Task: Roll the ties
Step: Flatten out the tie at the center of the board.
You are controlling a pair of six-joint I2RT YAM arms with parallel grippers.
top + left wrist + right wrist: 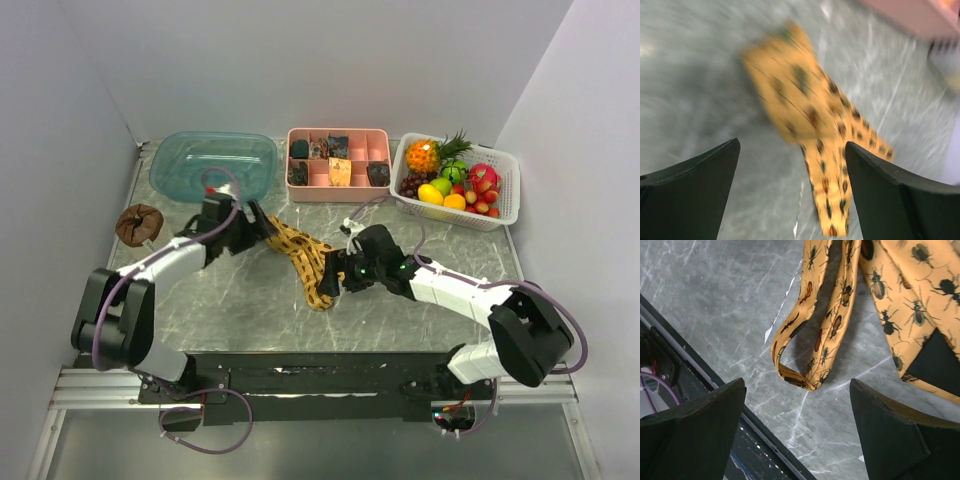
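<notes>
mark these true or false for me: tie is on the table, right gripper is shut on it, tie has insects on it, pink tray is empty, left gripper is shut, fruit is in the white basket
1. The yellow tie lies on the marble table. True.
2. The right gripper is shut on the tie. False: its fingers are apart, with the tie's folded loop in view between them.
3. The tie is printed with insects. True.
4. The pink tray is empty. False: dark bundles sit in several compartments.
5. The left gripper is shut. False: its fingers stand wide apart.
6. The fruit is in the white basket. True.
</notes>
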